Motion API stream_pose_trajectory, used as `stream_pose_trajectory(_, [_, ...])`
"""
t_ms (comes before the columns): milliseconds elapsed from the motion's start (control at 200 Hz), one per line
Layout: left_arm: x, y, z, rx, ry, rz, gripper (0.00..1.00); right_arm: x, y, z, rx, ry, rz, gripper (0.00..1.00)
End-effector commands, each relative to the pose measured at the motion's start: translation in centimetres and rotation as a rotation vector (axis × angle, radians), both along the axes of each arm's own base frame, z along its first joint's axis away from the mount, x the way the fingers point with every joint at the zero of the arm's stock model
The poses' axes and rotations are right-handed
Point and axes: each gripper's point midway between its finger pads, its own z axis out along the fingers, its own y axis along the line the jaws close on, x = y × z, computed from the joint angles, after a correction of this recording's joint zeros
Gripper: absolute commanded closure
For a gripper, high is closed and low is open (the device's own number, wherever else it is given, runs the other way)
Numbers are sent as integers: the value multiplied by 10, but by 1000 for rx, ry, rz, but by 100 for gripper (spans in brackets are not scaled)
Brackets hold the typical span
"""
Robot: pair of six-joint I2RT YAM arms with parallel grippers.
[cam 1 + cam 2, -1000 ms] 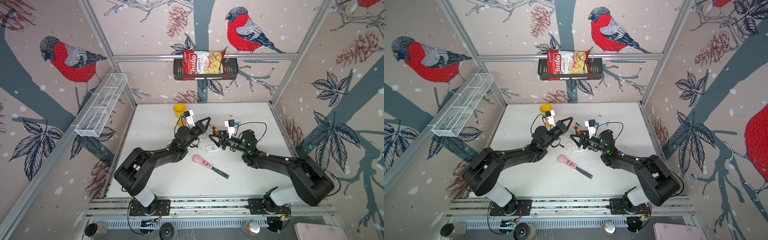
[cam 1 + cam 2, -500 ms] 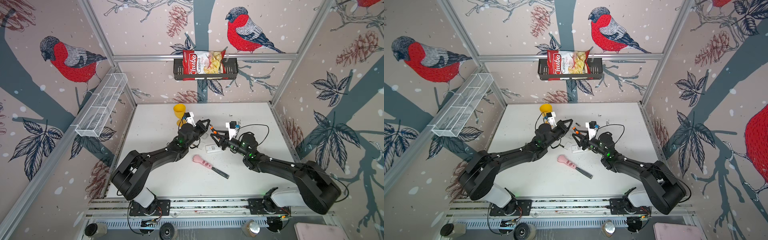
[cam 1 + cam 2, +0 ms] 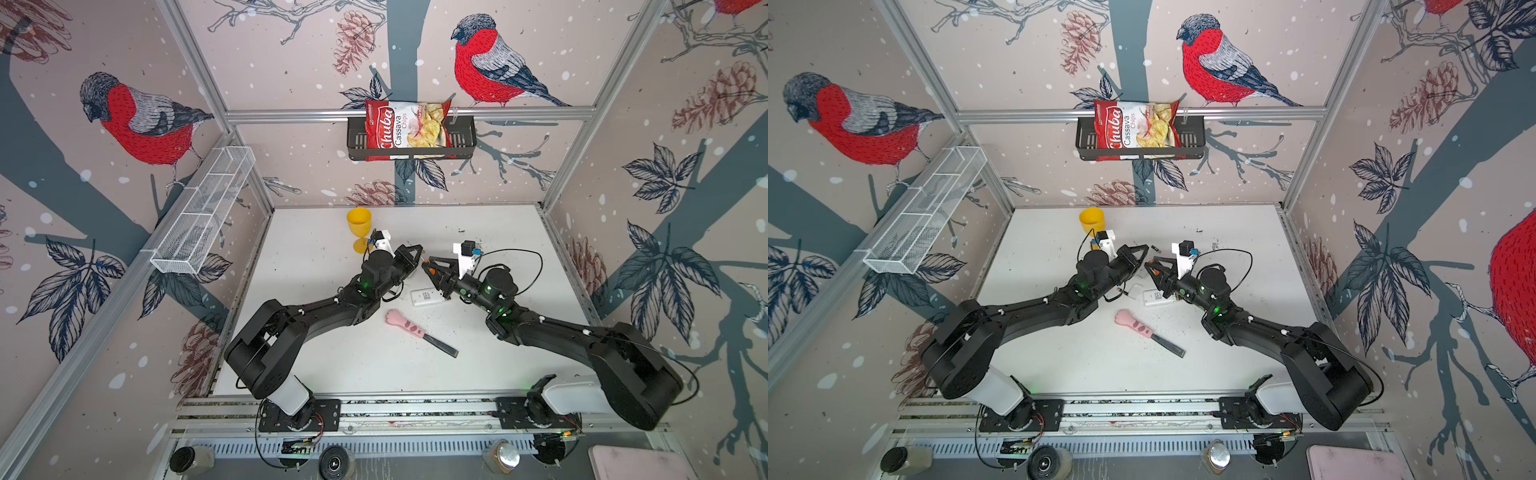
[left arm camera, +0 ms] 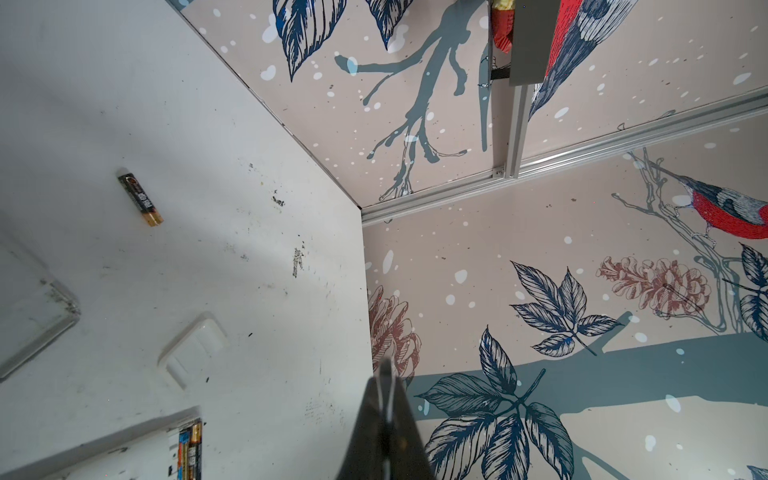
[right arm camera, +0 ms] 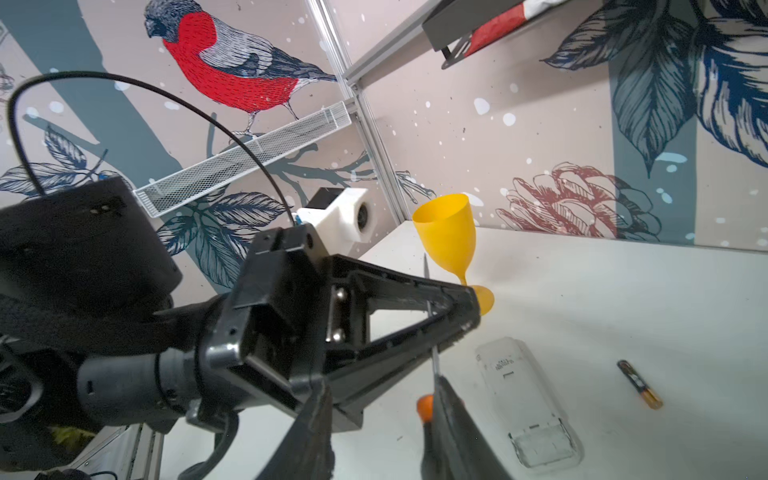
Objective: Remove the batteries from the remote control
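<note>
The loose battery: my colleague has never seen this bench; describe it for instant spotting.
In a top view, find the yellow goblet at the back of the table. Right of it lies the loose battery. Slim, black, gold-ended, it lies alone; the other batteries sit inside the remote.

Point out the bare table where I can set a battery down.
Bare: the far right corner between the right arm and the back wall; the near strip between the pink-handled knife and the front rail. Crowded: the middle, where left tool and right tool meet at the screwdriver by the remote.
</note>
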Motion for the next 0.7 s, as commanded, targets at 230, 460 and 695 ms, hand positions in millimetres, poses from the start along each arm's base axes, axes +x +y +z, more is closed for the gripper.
stream_pose_trajectory(230, [3,12,25,-43,-31,56,100,-4,7,7,1,-41,12,45])
stream_pose_trajectory(460, [-1,16,36,-84,-36,52,100,0,5,7,-14,-51,-14,36])
stream_pose_trajectory(695, [-2,12,37,-126,-21,32,100,1,9,9,-4,-56,-3,38])
